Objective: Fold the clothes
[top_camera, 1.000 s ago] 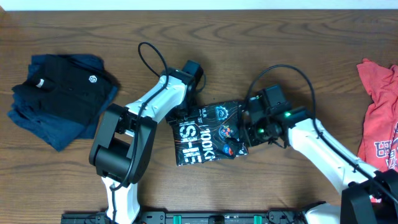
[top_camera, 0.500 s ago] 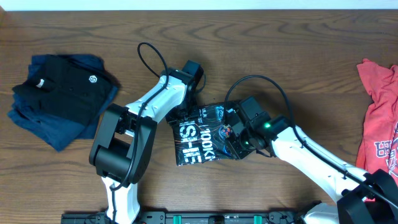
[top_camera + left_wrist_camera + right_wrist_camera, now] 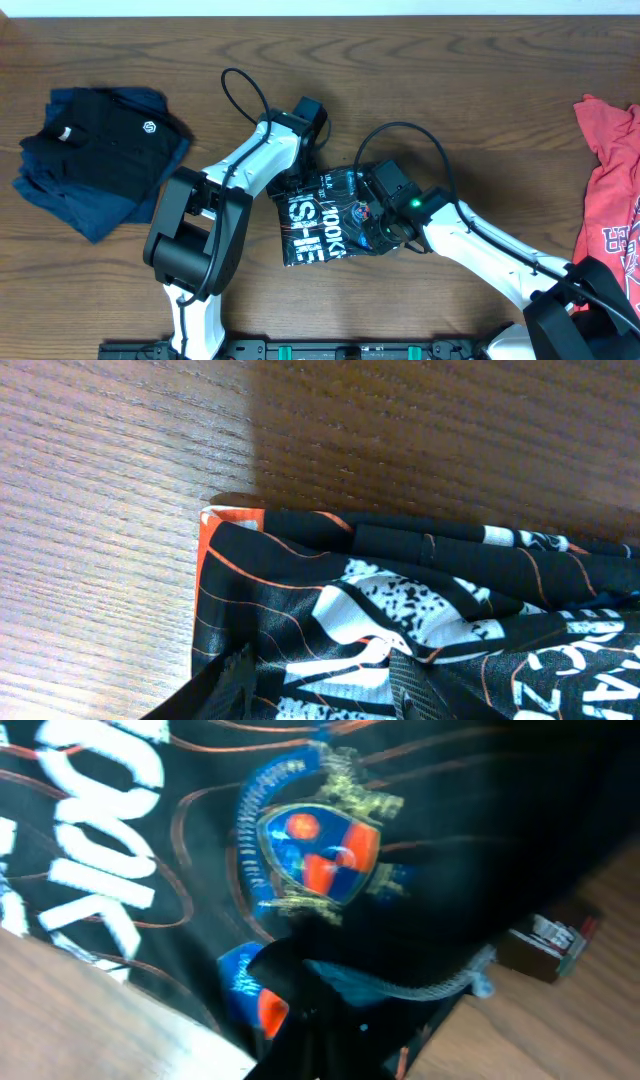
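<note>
The black jersey with thin orange lines and white lettering lies folded into a small packet at the table's centre. My left gripper rests on its far left corner. In the left wrist view its fingers stand apart, open, on the printed cloth, near the orange hem. My right gripper sits on the packet's right part, beside the blue and red crest. Its dark jaws are shut, with the tips buried in a bunched fold of the jersey.
A black polo lies on a navy pile at the far left. A red T-shirt hangs at the right edge. A small brown label sticks out beside the jersey. Wooden table surrounds the packet.
My right gripper slid left from the jersey's right edge onto the cloth and closed there. The left arm and the packet's left side have not moved.
</note>
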You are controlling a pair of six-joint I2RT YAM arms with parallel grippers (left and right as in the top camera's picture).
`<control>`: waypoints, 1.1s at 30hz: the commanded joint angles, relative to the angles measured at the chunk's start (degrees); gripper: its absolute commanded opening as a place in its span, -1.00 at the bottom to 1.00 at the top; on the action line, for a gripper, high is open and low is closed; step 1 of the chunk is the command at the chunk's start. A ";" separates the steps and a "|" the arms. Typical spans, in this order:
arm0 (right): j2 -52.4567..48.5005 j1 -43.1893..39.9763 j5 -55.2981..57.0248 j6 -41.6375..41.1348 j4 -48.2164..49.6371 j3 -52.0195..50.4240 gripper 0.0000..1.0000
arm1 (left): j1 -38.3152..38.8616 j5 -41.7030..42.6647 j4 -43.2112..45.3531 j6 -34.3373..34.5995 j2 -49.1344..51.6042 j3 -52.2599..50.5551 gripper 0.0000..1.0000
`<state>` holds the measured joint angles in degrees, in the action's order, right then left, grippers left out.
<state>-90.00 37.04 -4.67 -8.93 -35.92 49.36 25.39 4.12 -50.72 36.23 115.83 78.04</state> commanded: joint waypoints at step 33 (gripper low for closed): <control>-0.22 -7.15 19.19 -28.94 -12.35 0.74 -0.36 | 1.86 -2.40 -15.32 0.52 0.15 -1.11 -0.17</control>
<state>-90.00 31.73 13.89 -36.49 -47.75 49.54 26.46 4.23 -65.28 36.23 115.87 77.52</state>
